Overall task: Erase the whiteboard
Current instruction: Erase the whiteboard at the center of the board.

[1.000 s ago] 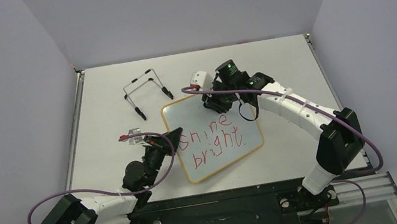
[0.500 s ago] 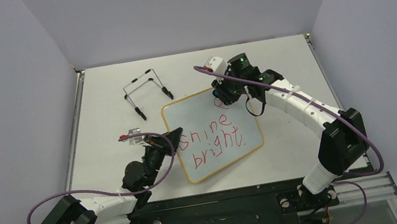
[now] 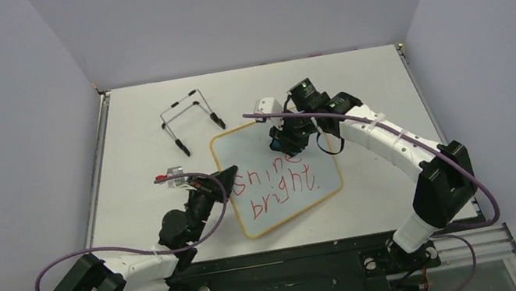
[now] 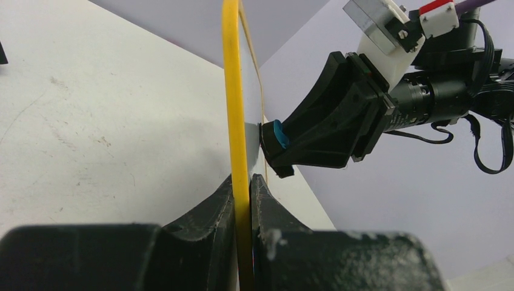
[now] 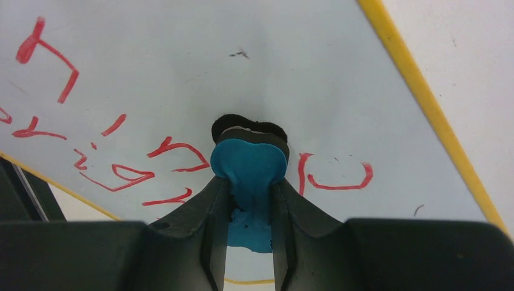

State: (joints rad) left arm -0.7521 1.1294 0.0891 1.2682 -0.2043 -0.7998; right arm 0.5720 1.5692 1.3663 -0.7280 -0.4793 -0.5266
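Note:
The whiteboard (image 3: 249, 149) is held up at a slant above mid-table, with red handwriting (image 3: 277, 183) across its lower half. My left gripper (image 3: 227, 176) is shut on the board's left edge. In the left wrist view the yellow frame (image 4: 232, 85) runs up from between the closed jaws (image 4: 242, 189). My right gripper (image 3: 283, 142) is shut on a blue eraser (image 5: 248, 165), whose dark felt face presses on the white face (image 5: 182, 54) among red strokes (image 5: 336, 179). The left wrist view also shows that eraser (image 4: 277, 134) against the board.
A thin silver wire stand (image 3: 191, 117) sits behind the board on the left. The right arm's cable (image 3: 330, 121) loops over the board's back right corner. Walls close in the white table (image 3: 355, 82) at the back and sides.
The right gripper swung with the eraser toward the board's back right corner, then came back left and down onto the upper part of the writing. The left gripper has not moved.

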